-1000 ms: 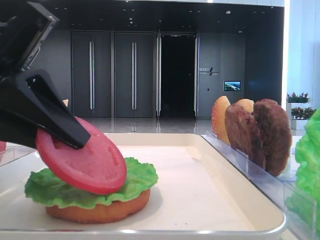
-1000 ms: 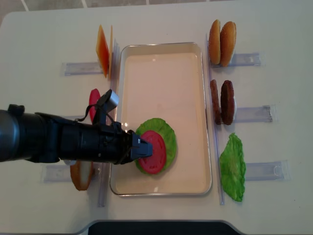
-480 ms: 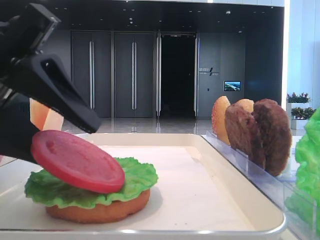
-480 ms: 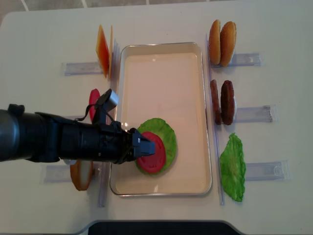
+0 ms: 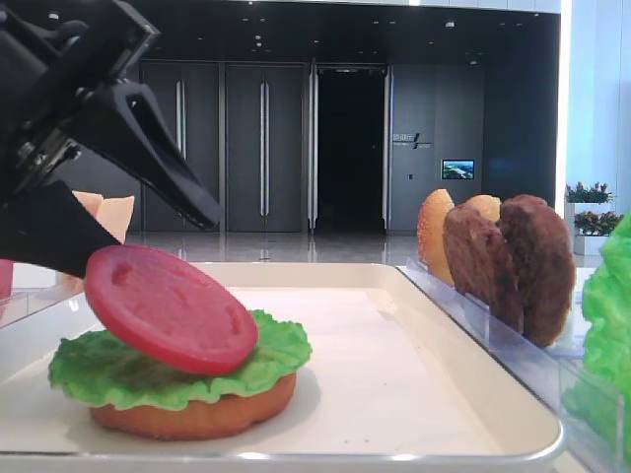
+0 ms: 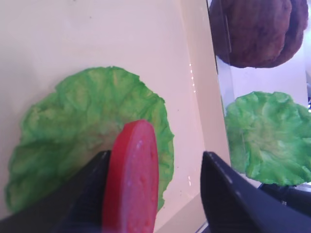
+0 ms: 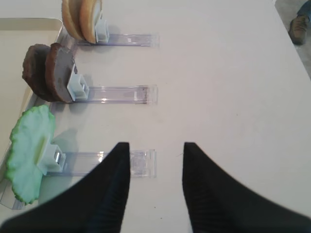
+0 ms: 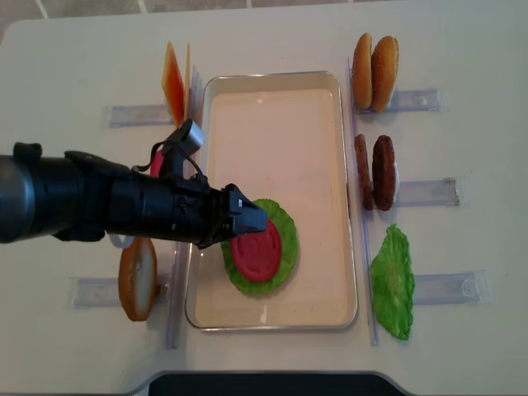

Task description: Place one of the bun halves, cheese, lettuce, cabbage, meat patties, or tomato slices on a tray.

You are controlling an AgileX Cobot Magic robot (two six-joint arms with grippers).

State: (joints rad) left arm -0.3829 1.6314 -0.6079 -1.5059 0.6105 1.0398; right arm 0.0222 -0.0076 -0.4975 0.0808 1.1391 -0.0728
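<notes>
A red tomato slice (image 5: pixel 170 308) lies tilted on a lettuce leaf (image 5: pixel 266 355) over a bun half (image 5: pixel 197 416) in the white tray (image 8: pixel 272 77). My left gripper (image 6: pixel 155 154) is open around the slice. In the left wrist view the tomato slice (image 6: pixel 133 179) leans against one finger (image 6: pixel 85 194), and the other finger (image 6: pixel 233 194) stands well clear of it. From above, the left gripper (image 8: pixel 244 216) reaches over the tray's left rim to the stack (image 8: pixel 257 252). My right gripper (image 7: pixel 156 145) hangs open and empty over bare table.
Clear slotted holders flank the tray. On its right stand two bun halves (image 8: pixel 375 59), two meat patties (image 8: pixel 375 172) and a lettuce leaf (image 8: pixel 392 280). On its left are cheese slices (image 8: pixel 173 82) and a bun half (image 8: pixel 138 279). A holder (image 7: pixel 121 162) lies under the right gripper.
The left gripper's jaws have spread wide and let go of the tomato slice. The arm has shifted slightly toward the tray's far end. The slice now rests on the lettuce.
</notes>
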